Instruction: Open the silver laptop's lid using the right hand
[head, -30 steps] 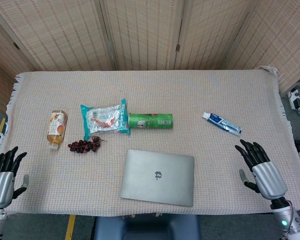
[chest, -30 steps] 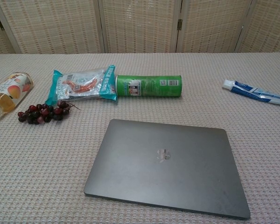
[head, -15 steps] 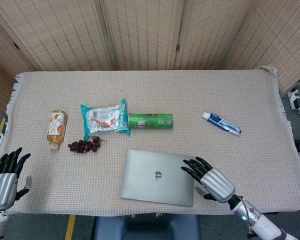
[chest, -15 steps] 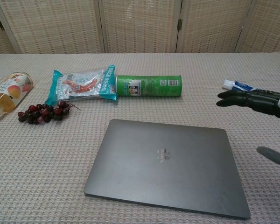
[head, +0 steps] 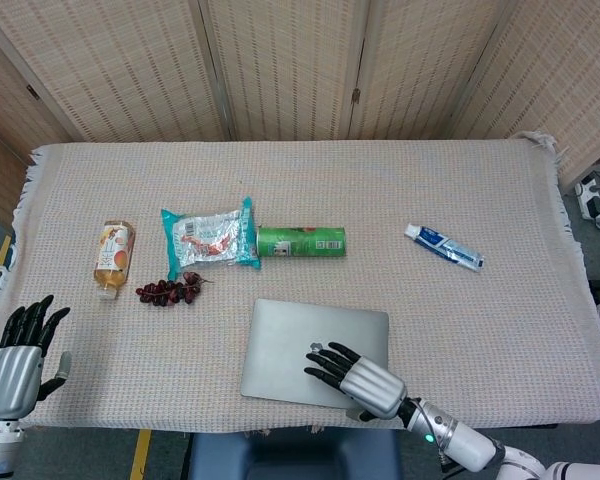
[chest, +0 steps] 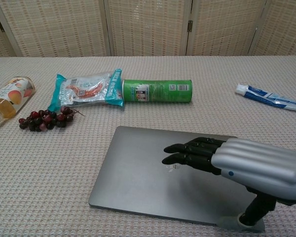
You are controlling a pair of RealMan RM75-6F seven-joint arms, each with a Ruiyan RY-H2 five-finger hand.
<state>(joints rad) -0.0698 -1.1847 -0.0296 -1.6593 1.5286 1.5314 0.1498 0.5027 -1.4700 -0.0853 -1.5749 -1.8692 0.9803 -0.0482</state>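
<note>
— Where do we stand with the silver laptop [head: 315, 353]?
— Closed flat at the bench's [head: 500, 190] near edge. Our right hand [head: 358, 379] hovers over the lid, fingers [chest: 187, 153] spread and holding nothing, thumb low by the front corner, probably to catch the lip.
— And our left hand [head: 15, 360]?
— Spread, idle, over the bench's near left corner.

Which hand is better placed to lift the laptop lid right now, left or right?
Right. The right hand is over the closed silver laptop, near its front edge; the left hand sits far off at the table's left edge.
</note>
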